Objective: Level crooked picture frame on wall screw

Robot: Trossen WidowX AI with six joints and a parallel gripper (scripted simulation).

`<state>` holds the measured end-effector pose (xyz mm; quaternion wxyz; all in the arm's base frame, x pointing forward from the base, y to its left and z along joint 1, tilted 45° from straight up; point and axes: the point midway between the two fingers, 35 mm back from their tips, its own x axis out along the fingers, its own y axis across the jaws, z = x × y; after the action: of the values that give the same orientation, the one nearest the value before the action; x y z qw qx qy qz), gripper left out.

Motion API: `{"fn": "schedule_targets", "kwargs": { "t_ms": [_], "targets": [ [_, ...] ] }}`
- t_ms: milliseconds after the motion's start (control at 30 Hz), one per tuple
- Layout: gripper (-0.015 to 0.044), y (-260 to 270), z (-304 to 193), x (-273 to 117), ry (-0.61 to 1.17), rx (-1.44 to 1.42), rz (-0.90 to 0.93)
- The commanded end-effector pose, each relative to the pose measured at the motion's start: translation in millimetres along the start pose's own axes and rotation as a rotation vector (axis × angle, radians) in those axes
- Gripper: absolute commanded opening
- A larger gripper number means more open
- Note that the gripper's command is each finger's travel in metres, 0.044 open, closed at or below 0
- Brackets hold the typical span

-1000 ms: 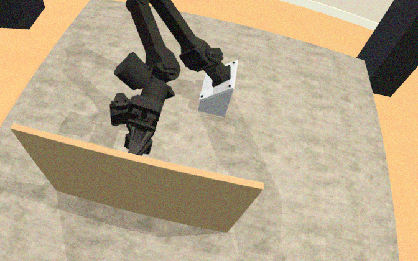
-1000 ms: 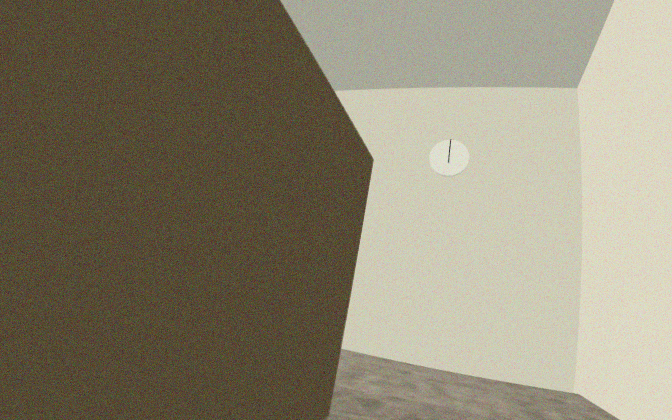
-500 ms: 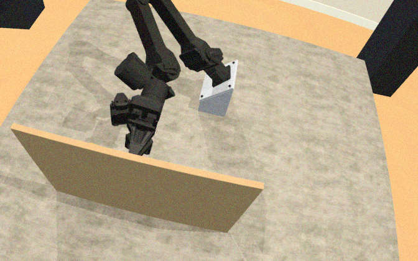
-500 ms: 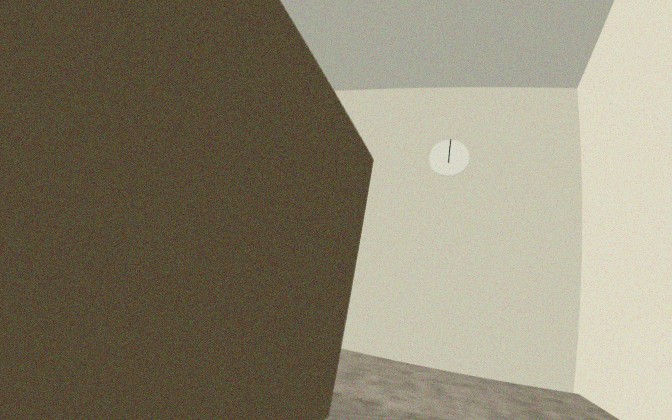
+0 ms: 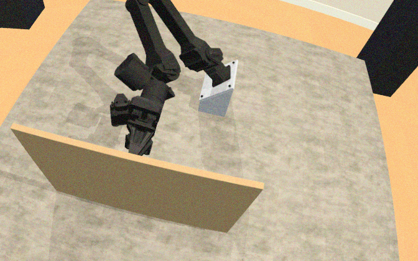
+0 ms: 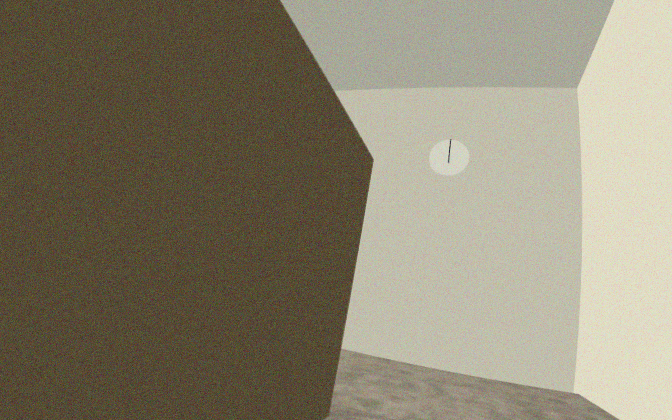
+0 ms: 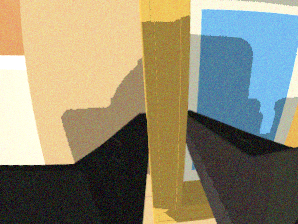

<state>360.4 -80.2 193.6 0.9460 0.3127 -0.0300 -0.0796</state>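
Gripper (image 5: 140, 153) (image 7: 164, 119) partly open, clamped on frame's yellow side bar (image 7: 167, 75).

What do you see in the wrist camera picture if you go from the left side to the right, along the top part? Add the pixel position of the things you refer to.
A tan wall panel (image 5: 137, 180) (image 7: 85, 60) → the picture frame's yellow wooden side bar (image 7: 166, 75) → the frame's white border (image 7: 195, 65) → the blue picture (image 7: 225, 25)
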Motion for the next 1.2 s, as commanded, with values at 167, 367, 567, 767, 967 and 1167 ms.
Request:
{"fn": "schedule_targets", "kwargs": {
  "t_ms": [167, 367, 567, 767, 967, 1167],
  "targets": [
    [0.0000, 1.2, -0.8, 0.1, 0.005, 0.001, 0.018],
    [0.0000, -0.7, -0.4, 0.1, 0.002, 0.000, 0.003],
    [0.0000, -1.5, -0.5, 0.1, 0.003, 0.005, 0.004],
    [0.0000, -1.5, -0.5, 0.1, 0.003, 0.005, 0.004],
    [0.0000, -2.1, -0.4, 0.1, 0.004, 0.084, 0.004],
    [0.0000, -2.5, -0.3, 0.1, 0.004, 0.110, 0.004]
  ]
}}
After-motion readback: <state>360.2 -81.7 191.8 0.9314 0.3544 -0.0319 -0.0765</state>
